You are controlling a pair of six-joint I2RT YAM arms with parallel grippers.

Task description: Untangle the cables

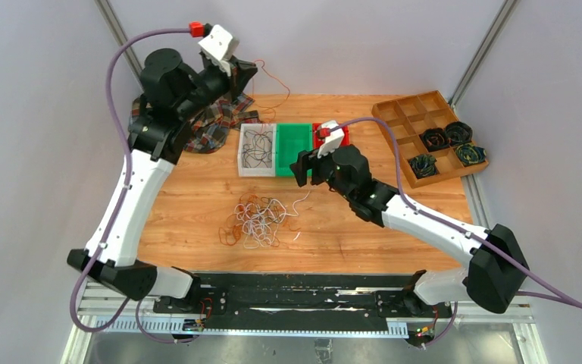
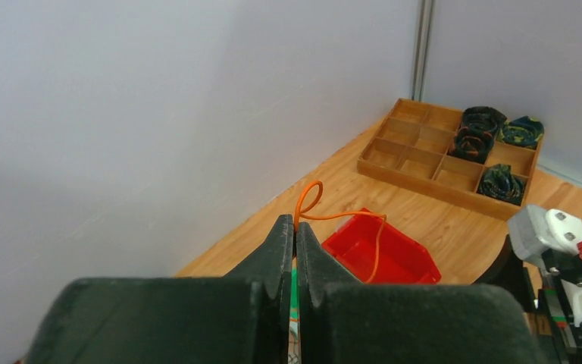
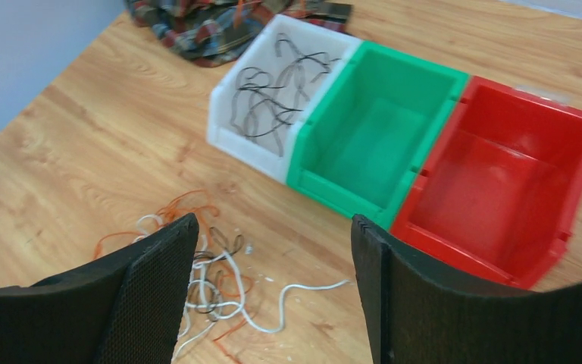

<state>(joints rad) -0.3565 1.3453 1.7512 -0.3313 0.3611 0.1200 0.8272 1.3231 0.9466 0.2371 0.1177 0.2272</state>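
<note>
Your left claw (image 2: pixel 295 231) is clenched on a single orange wire (image 2: pixel 310 199), pinched right at the fingertips. It is held high over the far left of the table. The wire curls into a small loop just past the tips, then trails down toward the red bin (image 2: pixel 394 254). I cannot tell where its loose end finishes.

Your right claw (image 3: pixel 273 296) is released, jaws standing wide with nothing between them, and it hangs above the row of bins. The white bin (image 3: pixel 242 148) holds black strands (image 3: pixel 269 106). The green bin (image 3: pixel 379 144) and the red one look bare.

The rest of the tangle (image 1: pixel 261 221) lies on the wood nearer you, orange and pale strands knotted together.

Watch the drop. Let go from this height and so light a wire may drift (it has little weight to steer it), landing behind the bins or on the plaid cloth (image 1: pixel 212 129). The pinch is shallow too, so a quick swing could slip it free early. The dangling tail could also catch on your right arm.
</note>
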